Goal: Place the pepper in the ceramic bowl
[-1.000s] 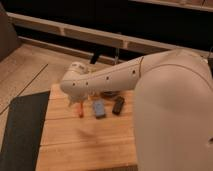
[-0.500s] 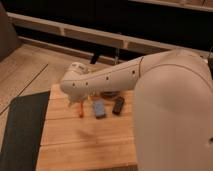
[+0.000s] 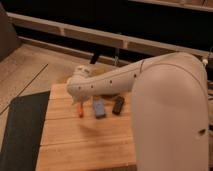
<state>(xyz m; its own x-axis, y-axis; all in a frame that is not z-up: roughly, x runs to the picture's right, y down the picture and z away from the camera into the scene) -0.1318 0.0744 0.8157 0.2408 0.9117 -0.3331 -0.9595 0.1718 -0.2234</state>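
Orange-red against pale wood: the pepper lies flat on the wooden tabletop, left of the frame's centre, tucked just under the rounded bend of my white arm. Just to its right sits a blue rectangular object, and beyond that a black oblong object, the three in a short row.

My gripper hangs at the arm's left end, below the rounded bend. It shows as the pale end of the arm, part open and empty, still some way above the pepper.

I cannot find the ceramic bowl anywhere. My own arm covers much of the right side and the strip of table behind it, so I judge the bowl is hidden there.

To do this step well, I would come down on the pepper from above, jaws across its narrow width and near its thicker end. The blue object is close on the right, so the finger on that side needs care not to nudge it. A low, firm close matters, since a slim tapered thing can roll or slip out.

For room, the tabletop is bare wood in the lower part of the frame. Its left edge drops to a dark mat, near the pepper, so a push leftward is risky. A pale ledge runs across the top.
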